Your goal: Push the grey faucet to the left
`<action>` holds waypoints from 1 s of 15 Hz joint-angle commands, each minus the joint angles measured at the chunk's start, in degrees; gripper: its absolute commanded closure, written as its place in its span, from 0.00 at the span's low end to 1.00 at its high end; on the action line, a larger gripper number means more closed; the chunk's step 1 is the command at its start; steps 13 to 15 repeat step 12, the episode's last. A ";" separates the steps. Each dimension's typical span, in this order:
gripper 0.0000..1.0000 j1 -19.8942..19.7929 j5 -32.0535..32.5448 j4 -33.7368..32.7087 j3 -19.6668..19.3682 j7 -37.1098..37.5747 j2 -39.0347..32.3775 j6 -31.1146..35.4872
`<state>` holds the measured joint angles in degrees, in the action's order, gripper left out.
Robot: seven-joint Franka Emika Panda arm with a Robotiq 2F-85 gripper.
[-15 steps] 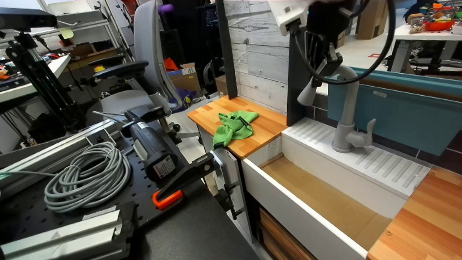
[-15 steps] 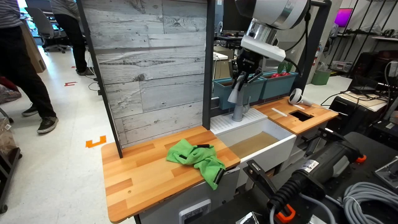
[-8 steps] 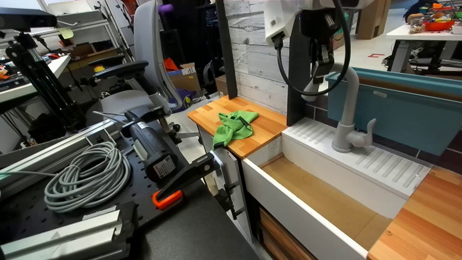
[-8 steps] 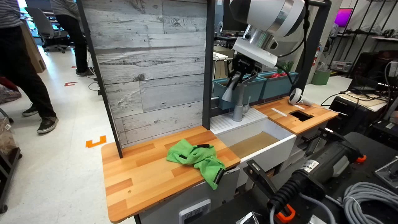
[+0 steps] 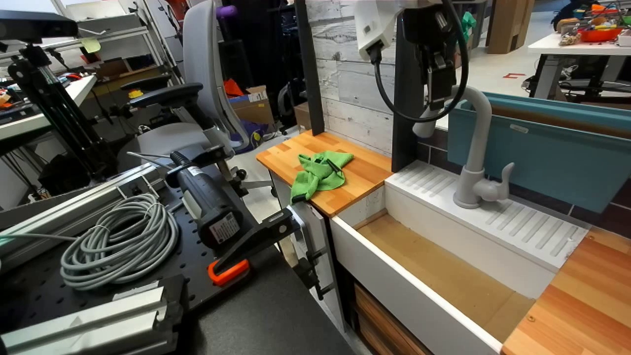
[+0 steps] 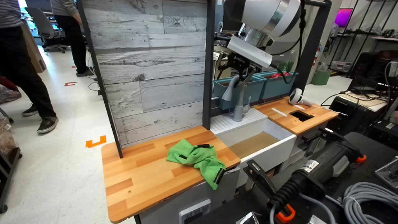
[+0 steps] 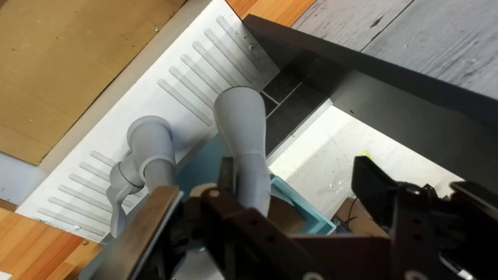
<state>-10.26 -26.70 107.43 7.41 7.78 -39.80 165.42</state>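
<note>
If the black, jointed, metal-looking claw [image 7: 293,167] rises during the push, one finger [image 7: 226,171] could slide over the smooth bend of the matte grey, plastic-looking gooseneck faucet [image 5: 477,148], leaving it short; too long a sweep might knock the other finger against the dark, flat upright post [image 5: 406,88]. The fingers stand apart, the faucet's spout [image 7: 251,179] showing between them in the wrist view, just beside the nine-o'clock one; I cannot tell whether those two touch. From the claw, the nozzle [image 7: 240,120] lies between ten and eleven o'clock, the base [image 7: 151,136] nearer nine on a white, ribbed surface [image 7: 113,132].
</note>
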 commanded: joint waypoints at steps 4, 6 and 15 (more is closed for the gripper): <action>0.00 -2.57 -0.40 9.88 2.65 -4.98 9.85 1.23; 0.00 -5.18 -1.62 14.23 4.69 -9.19 13.24 0.32; 0.00 -6.66 -0.72 20.22 5.46 -16.51 15.36 -0.74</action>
